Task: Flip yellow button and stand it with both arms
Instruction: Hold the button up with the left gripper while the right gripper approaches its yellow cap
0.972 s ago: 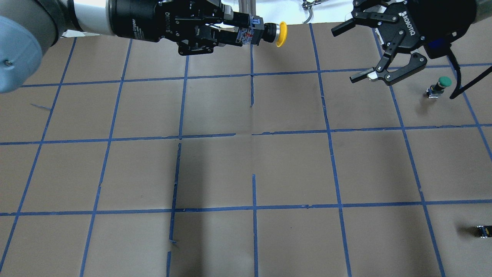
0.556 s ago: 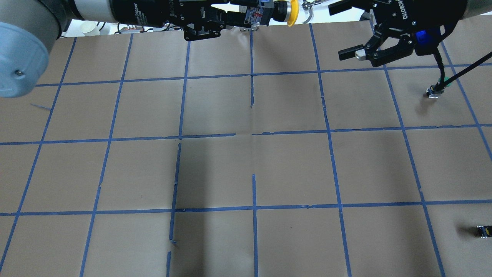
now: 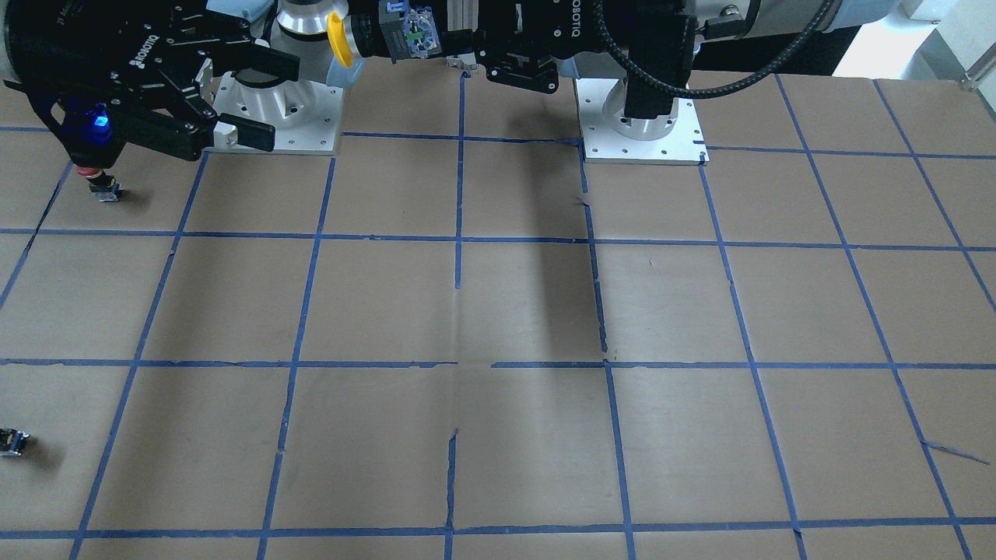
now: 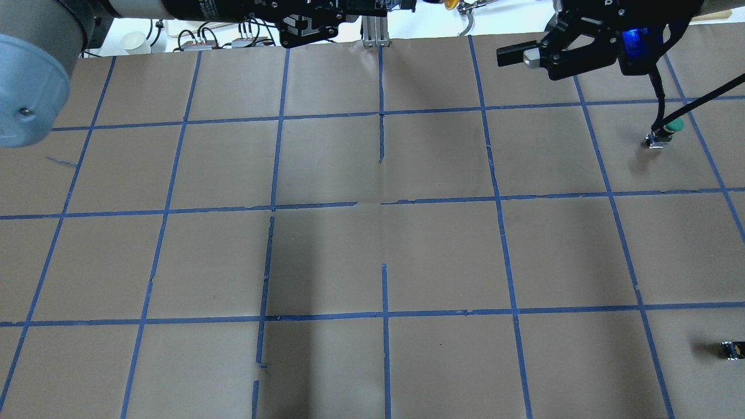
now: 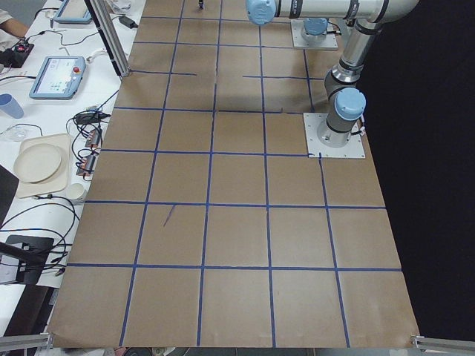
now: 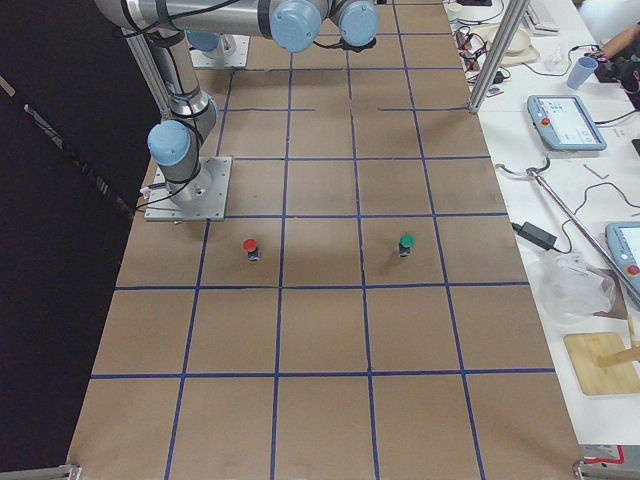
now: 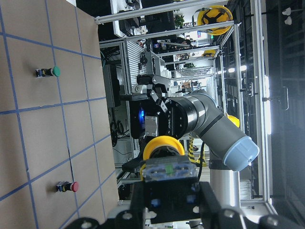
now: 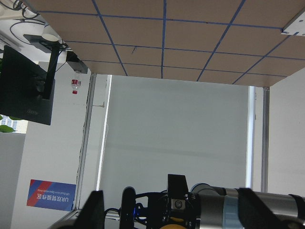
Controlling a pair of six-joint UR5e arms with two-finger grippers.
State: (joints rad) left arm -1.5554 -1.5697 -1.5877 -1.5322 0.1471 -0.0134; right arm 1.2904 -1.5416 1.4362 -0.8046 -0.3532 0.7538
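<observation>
Left gripper [image 3: 443,37]: clamped on the rear of the yellow button [image 3: 377,33], which you will find held high over the table [image 3: 498,311], in mid-air between the two arms, touching nothing but the gripper that holds it; right gripper [image 3: 261,101]: jaws spread wide, nothing between them, facing the cap from a little way off, no contact;
status, done: button is off the table and carried on its side, stem roughly level, cap pointing toward the right gripper;
status, left, as I judge it: the second grasp by the right gripper, release by the left, turning of the piece, and setting it down to stand on the table; you are probably less than half through, since no hand-over and no placing shows;
description of item: round yellow mushroom cap; black collar behind it; short blocky body, grey-blue with small green and blue marks, seen best from the left wrist, where the cap sits squarely before the waiting right gripper;
also listed, not part of your job: green button [image 4: 673,124] and red button [image 6: 250,246], both standing on the table on the robot's right side
</observation>
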